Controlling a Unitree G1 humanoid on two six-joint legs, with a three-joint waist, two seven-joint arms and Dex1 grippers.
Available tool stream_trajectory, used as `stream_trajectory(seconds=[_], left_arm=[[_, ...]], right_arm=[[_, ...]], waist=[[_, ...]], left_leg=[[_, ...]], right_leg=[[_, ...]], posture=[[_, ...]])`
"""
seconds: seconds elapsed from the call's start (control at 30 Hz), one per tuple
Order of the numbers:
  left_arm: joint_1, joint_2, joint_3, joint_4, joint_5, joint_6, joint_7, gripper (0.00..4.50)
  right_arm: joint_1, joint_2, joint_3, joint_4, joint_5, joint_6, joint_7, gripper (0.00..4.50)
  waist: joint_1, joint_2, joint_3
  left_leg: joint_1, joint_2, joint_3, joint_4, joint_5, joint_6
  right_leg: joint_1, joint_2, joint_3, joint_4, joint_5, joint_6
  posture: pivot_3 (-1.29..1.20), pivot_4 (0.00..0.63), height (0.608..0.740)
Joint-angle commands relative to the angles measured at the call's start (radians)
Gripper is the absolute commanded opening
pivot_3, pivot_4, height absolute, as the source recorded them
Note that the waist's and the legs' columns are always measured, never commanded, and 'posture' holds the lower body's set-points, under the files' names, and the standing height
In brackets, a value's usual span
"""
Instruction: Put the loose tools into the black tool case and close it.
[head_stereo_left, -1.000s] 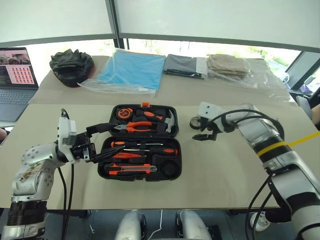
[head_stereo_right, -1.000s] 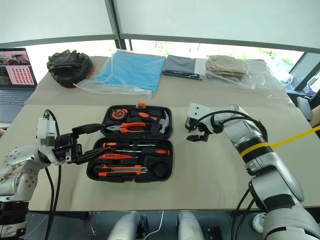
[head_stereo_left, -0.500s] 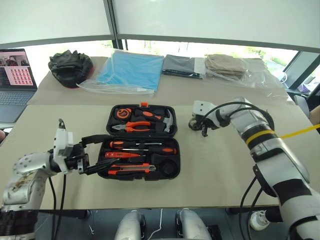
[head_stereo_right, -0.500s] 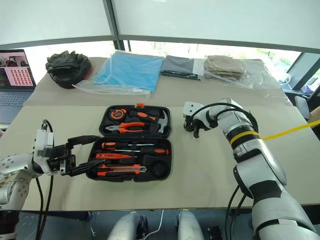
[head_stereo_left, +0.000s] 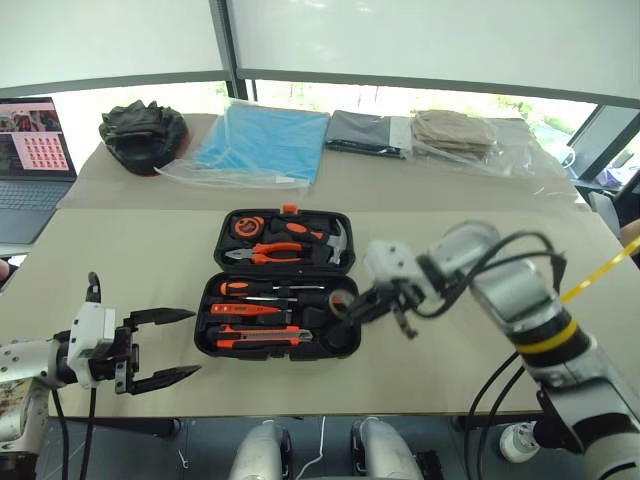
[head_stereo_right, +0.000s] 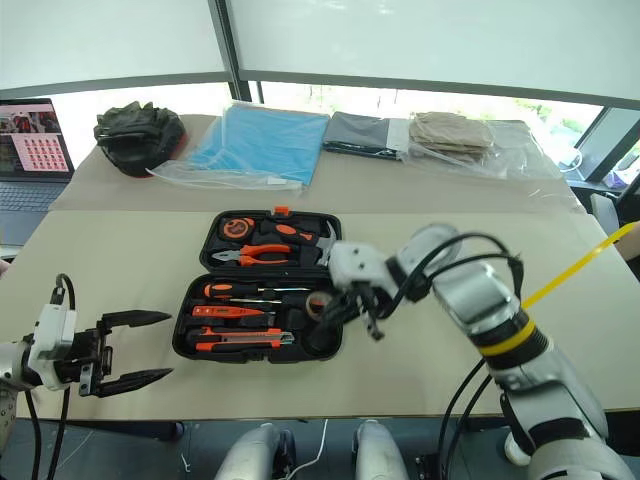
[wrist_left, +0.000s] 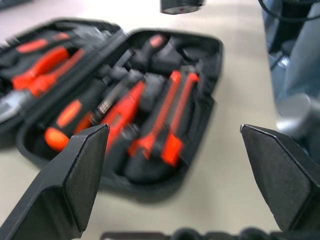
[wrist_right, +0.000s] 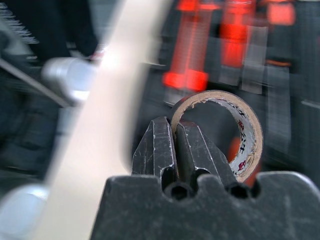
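Pinching only the wall of the tape roll (wrist_right: 227, 135), the right hand (head_stereo_right: 335, 305) may drop it outside its slot in the case (head_stereo_left: 215, 345); the left hand (head_stereo_left: 160, 348) stands wide apart, empty.

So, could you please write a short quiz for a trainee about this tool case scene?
1. True or false: the right end effector is shut on the tape roll.
2. Which half of the black tool case holds the pliers? A) far half B) near half
3. Fill in: the left end effector is ____, beside the case and holding nothing.

Key: 1 true; 2 A; 3 open.
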Motion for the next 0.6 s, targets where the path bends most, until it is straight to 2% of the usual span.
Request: stream_trajectory(seconds=[0.03, 0.2, 0.5, 0.53, 0.6], left_arm=[[0.004, 0.012, 0.012, -0.012, -0.008, -0.022, -0.016, 4.50], [-0.007, 0.008, 0.002, -0.034, -0.012, -0.014, -0.009, 4.50], [-0.034, -0.011, -0.033, -0.103, -0.025, 0.021, 0.031, 4.50], [-0.030, -0.011, -0.034, -0.107, -0.025, 0.029, 0.037, 4.50], [-0.023, -0.012, -0.029, -0.115, -0.029, 0.047, 0.056, 4.50]], right_arm=[[-0.009, -0.031, 0.058, -0.030, -0.071, 0.018, -0.030, 0.02], [-0.040, -0.026, 0.093, -0.007, -0.116, 0.050, -0.072, 0.02], [-0.094, -0.022, 0.166, -0.006, -0.140, 0.102, -0.051, 0.02], [-0.093, -0.017, 0.157, -0.007, -0.135, 0.097, -0.058, 0.78], [-0.094, -0.009, 0.135, -0.013, -0.114, 0.096, -0.062, 1.35]], waist=[[0.001, 0.000, 0.000], [0.000, 0.000, 0.000], [0.001, 0.000, 0.000], [0.000, 0.000, 0.000], [0.001, 0.000, 0.000]], left_leg=[[0.000, 0.000, 0.000, 0.000, 0.000, 0.000], [0.000, 0.000, -0.001, 0.001, 0.001, 0.000], [-0.001, 0.000, -0.001, 0.001, 0.001, 0.000], [-0.001, 0.000, -0.001, 0.001, 0.001, 0.000], [-0.001, 0.000, -0.001, 0.001, 0.001, 0.000]], right_leg=[[0.000, 0.000, 0.000, 0.000, 0.000, 0.000], [0.000, 0.000, -0.001, 0.001, 0.000, -0.001], [0.000, 0.001, -0.002, 0.001, 0.000, -0.001], [0.001, 0.001, -0.002, 0.001, 0.000, -0.001], [0.000, 0.001, -0.002, 0.001, 0.000, -0.001]], posture=[[0.00, 0.150, 0.740], [0.00, 0.150, 0.740], [0.00, 0.150, 0.740], [0.00, 0.150, 0.740], [0.00, 0.150, 0.740]])
